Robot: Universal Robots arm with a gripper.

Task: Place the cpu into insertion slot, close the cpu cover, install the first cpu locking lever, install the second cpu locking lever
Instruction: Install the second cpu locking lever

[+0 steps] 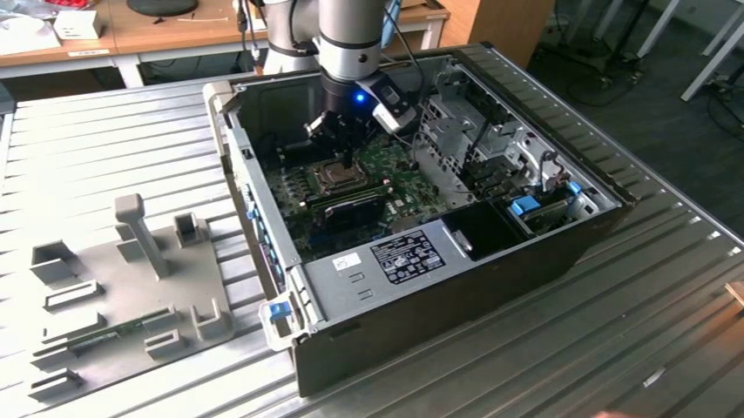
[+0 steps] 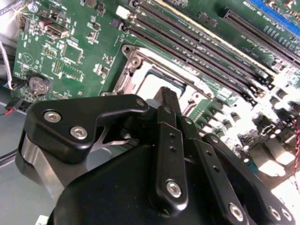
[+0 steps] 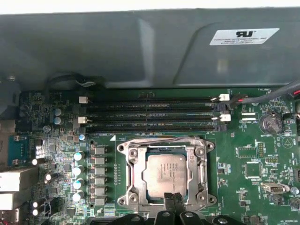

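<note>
Gripper low over the socket, cpu seated and cover lying flat around it.

In the exterior view the arm reaches down into the open computer case (image 1: pixel 581 228) on the slatted metal table (image 1: pixel 104 148), its gripper (image 1: pixel 338 139) hanging just above the insertion slot (image 1: pixel 338 177) on the green motherboard (image 1: pixel 395 170); a grey fixture tray (image 1: pixel 128 287) lies well apart toward the exterior view's left. In the first wrist view the cpu (image 3: pixel 167 171) sits inside the insertion slot (image 3: pixel 123 174), the cpu cover (image 3: pixel 138 156) framing it flat, with the long memory slots (image 3: pixel 150 115) just beyond and the gripper's tips (image 3: pixel 174 202) closed together at the socket's near edge, holding nothing. In the second wrist view the gripper (image 2: pixel 168 96) has its black fingers (image 2: pixel 169 140) pressed together just over the cpu cover (image 2: pixel 123 77), the cpu (image 2: pixel 152 84) partly hidden behind them.
</note>
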